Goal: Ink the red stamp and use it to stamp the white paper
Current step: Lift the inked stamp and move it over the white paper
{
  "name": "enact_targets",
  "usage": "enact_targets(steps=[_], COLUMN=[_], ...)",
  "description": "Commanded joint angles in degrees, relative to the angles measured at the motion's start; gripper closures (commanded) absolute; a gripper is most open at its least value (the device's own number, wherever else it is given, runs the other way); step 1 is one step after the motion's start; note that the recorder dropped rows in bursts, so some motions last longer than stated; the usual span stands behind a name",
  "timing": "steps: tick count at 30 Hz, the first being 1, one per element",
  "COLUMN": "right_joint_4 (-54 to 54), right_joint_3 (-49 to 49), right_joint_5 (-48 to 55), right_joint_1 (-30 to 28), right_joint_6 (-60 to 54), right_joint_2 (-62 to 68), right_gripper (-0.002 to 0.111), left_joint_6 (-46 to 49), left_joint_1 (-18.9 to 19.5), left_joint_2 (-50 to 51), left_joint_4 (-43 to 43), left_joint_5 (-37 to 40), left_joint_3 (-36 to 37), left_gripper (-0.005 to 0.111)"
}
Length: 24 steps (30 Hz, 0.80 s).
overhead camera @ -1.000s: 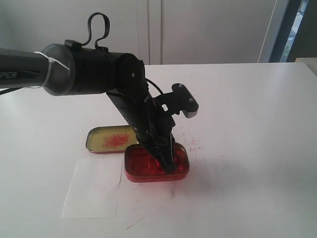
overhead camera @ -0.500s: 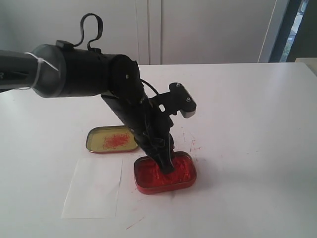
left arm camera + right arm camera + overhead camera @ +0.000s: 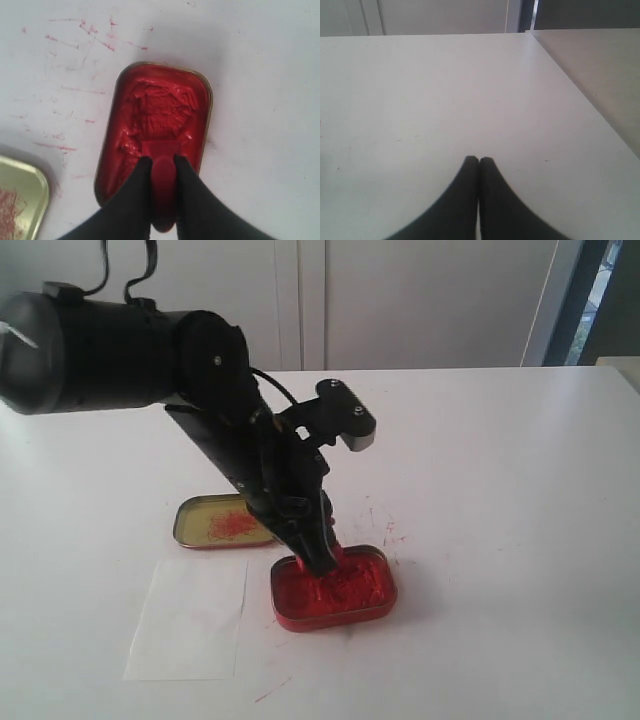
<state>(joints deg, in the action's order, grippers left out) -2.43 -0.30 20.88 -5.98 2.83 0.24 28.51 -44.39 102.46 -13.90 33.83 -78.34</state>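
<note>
Lifting red stamp (image 3: 163, 192) out of ink tin (image 3: 336, 618), left gripper (image 3: 160, 161) clamped on it: inking step. Next: carry to white paper (image 3: 190, 625), press flat. Right gripper (image 3: 479, 161) pinched together.

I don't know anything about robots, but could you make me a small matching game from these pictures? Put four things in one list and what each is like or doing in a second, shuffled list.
Things
1. stamp
2. lid
3. paper
4. right gripper

Descriptions
A. closed, holding nothing
B. white, lying flat, nothing on it
C. gold inside, with red smears
D. pinched in the left gripper, base down over the red ink in the tin

Pairs: 1-D, 2-C, 3-B, 4-A
</note>
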Motion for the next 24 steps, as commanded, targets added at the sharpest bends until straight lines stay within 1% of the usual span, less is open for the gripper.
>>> enact_targets(steps=[1, 5, 7, 10, 13, 18, 21, 24], right_joint_4=[-0.12, -0.12, -0.12, -0.12, -0.12, -0.12, -0.12, -0.12], right_joint_3=[0.3, 0.3, 0.3, 0.3, 0.3, 0.3, 0.3, 0.3], right_joint_5=[-0.84, -0.84, -0.84, -0.84, -0.84, -0.84, -0.84, -0.84], right_joint_1=[0.23, 0.23, 0.23, 0.23, 0.23, 0.23, 0.23, 0.23], right_joint_6=[-0.43, -0.43, -0.43, -0.43, -0.43, -0.43, -0.43, -0.43], right_joint_2=[-0.24, -0.24, -0.24, -0.24, -0.24, -0.24, -0.24, -0.24], right_gripper=[0.108, 0.108, 0.108, 0.108, 0.108, 0.108, 0.108, 0.108], left_joint_6=[-2.12, -4.86, -6.14, -8.72, -13.67, -21.7, -25.56, -26.16], left_joint_1=[1.13, 3.01, 3.73, 3.96, 3.96, 4.36, 6.18, 8.96], left_joint_2=[-5.04, -9.24, -10.69, -13.38, -15.31, -15.73, -15.73, -15.73], left_joint_4=[-0.53, -0.27, 0.14, 2.22, 5.62, 13.48, 14.77, 14.41], left_joint_5=[-0.54, -4.58, -5.35, -7.1, -9.05, -8.79, -9.73, -10.58], left_joint_3=[6.15, 12.31, 14.71, 18.65, 22.07, 25.08, 26.36, 27.75], left_gripper=[0.107, 0.107, 0.107, 0.107, 0.107, 0.107, 0.107, 0.107])
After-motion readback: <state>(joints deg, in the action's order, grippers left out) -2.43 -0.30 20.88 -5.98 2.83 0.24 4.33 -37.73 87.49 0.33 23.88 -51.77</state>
